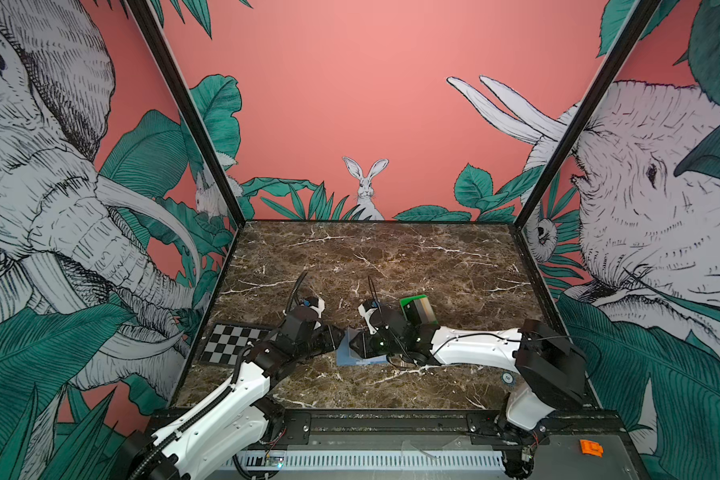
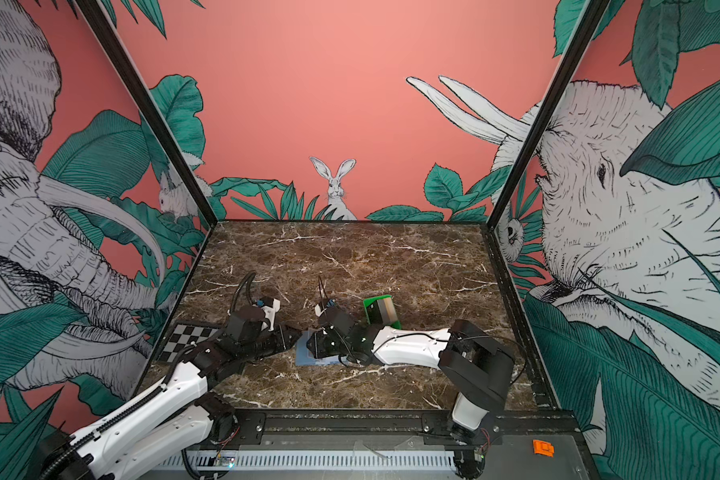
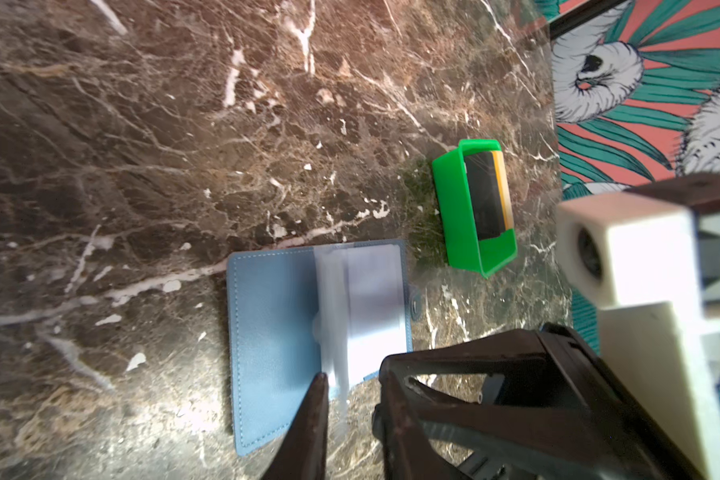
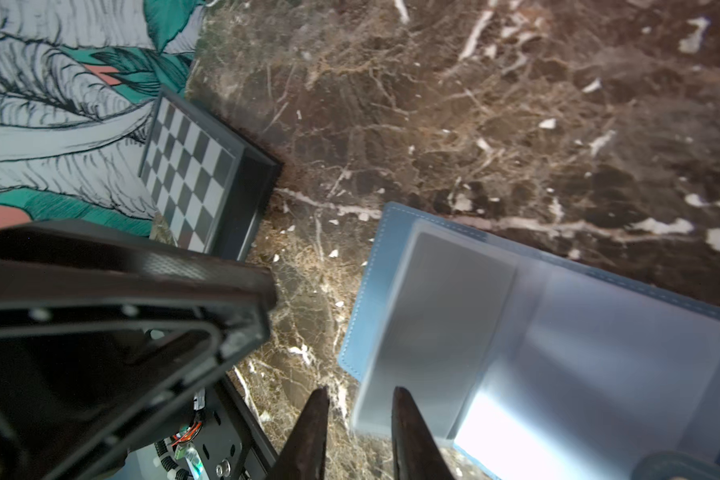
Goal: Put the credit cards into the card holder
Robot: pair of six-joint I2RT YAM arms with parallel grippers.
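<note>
One card holder (image 3: 271, 332), one green tray (image 3: 449, 208), at least two credit cards (image 3: 483, 199) in it, one checkerboard plate (image 4: 188, 166)

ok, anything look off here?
Nothing damaged or spilled. The card holder lies open, but its clear sleeves are blurred, probably loose and lifted, and in the right wrist view a grey leaf sticks out past the holder's edge. The credit cards in the green tray sit staggered, not squared.

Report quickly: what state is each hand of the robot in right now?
Left hand: cannot be told, jaws partly hidden.
Right hand: open a little, at the card holder's edge.
</note>
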